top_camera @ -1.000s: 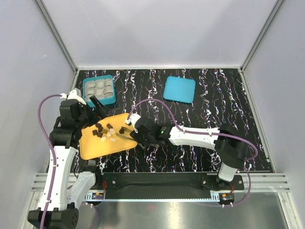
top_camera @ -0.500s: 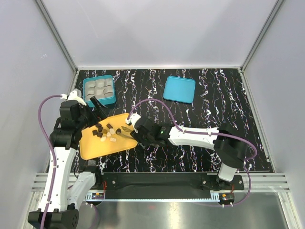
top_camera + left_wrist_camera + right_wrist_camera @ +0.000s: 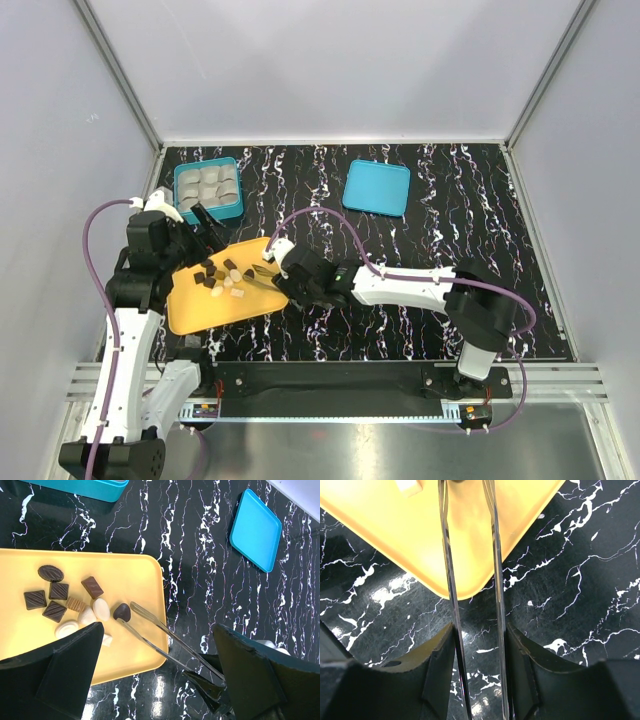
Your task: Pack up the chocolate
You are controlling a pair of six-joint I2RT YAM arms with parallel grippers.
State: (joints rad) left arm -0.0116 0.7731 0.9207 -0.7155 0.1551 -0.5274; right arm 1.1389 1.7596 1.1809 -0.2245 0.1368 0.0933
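Note:
Several small dark and cream-white chocolates (image 3: 75,605) lie on the orange tray (image 3: 135,575), which also shows in the top view (image 3: 190,310). My right gripper (image 3: 479,680) is shut on metal tongs (image 3: 445,555), just off the tray's right edge (image 3: 283,283). The tongs (image 3: 165,635) reach onto the tray, and their open tips stand on either side of a dark heart-shaped chocolate (image 3: 121,611). My left gripper (image 3: 160,680) is open and empty, above the tray's far left side (image 3: 203,225).
A teal box with pale compartments (image 3: 208,188) stands at the back left, just beyond the tray. A flat teal lid (image 3: 377,187) lies at the back centre and also shows in the left wrist view (image 3: 256,530). The table is black marble pattern.
The tongs' tips have moved slightly left across the tray towards the dark heart-shaped chocolate. The left arm has shifted only a little.

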